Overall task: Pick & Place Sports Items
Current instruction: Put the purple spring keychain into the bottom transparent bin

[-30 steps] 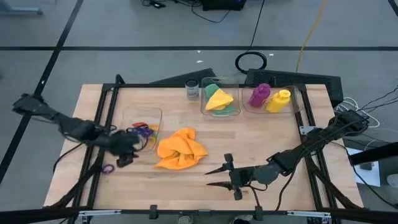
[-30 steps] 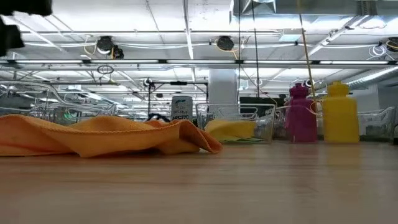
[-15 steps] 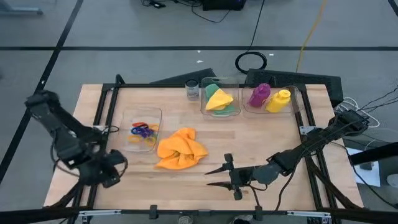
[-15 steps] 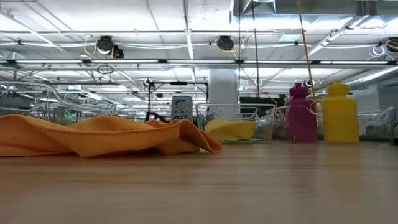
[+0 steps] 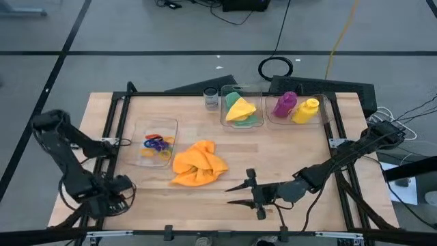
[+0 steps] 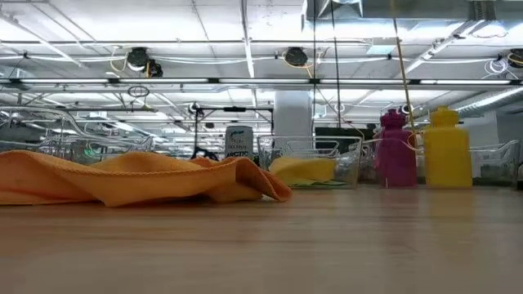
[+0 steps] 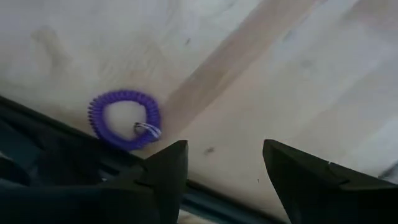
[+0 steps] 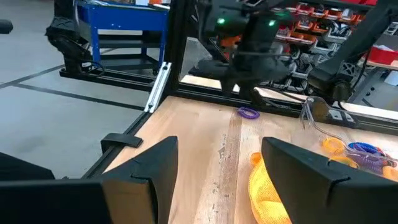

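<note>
Hovering at the table's near left edge, the left gripper (image 7: 221,180) is held partly open and empty — a purple elastic ring (image 7: 124,119) lies just beyond its fingers. The right gripper (image 5: 235,192) is parked near the front, fingers apart, nothing gripped. An orange cloth (image 5: 198,162) lies mid-table.

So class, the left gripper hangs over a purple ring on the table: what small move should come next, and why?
Probably lower the left gripper and shift it onto the purple ring. Its jaws stand open and empty, and the ring lies loose on the bare table, off to one side of them.
</note>
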Available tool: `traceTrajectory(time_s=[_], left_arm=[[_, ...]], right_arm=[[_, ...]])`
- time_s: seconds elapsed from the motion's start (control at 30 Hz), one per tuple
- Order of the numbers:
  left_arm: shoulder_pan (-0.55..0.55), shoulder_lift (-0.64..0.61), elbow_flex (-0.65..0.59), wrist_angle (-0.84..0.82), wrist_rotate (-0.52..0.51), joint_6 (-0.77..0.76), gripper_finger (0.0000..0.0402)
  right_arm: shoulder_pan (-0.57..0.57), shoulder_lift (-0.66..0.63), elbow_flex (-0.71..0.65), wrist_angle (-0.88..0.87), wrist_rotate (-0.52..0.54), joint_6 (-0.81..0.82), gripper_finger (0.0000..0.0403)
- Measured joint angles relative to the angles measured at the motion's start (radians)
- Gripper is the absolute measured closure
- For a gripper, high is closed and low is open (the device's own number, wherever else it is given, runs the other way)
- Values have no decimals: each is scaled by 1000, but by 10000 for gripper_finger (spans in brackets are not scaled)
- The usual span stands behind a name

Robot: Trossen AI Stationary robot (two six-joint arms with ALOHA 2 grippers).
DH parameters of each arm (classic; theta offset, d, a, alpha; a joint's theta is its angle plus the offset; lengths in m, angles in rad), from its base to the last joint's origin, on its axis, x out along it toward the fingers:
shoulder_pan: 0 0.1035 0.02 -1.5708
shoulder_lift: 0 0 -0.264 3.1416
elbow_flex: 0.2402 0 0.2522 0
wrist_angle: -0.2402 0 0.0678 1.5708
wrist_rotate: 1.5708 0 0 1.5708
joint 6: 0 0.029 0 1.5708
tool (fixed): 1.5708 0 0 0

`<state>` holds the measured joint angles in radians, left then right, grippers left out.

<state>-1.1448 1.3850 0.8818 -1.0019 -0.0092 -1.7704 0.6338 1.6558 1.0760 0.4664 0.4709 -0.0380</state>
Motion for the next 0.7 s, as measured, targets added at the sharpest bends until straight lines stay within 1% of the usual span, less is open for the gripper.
traceTrajectory(time_s=[0.1, 0.2, 0.4, 0.53, 0.7], left_arm=[[-1, 42, 0, -1, 35, 91, 222], [0, 72, -2, -7, 37, 112, 222], [6, 86, -54, 4, 71, 64, 222], [25, 86, -98, 11, 102, 60, 222], [47, 86, -130, 12, 106, 64, 222]], right_arm=[[0, 0, 0, 0, 0, 0, 234], [0, 0, 0, 0, 0, 0, 234], [0, 0, 0, 0, 0, 0, 234], [0, 0, 0, 0, 0, 0, 234], [0, 0, 0, 0, 0, 0, 234]])
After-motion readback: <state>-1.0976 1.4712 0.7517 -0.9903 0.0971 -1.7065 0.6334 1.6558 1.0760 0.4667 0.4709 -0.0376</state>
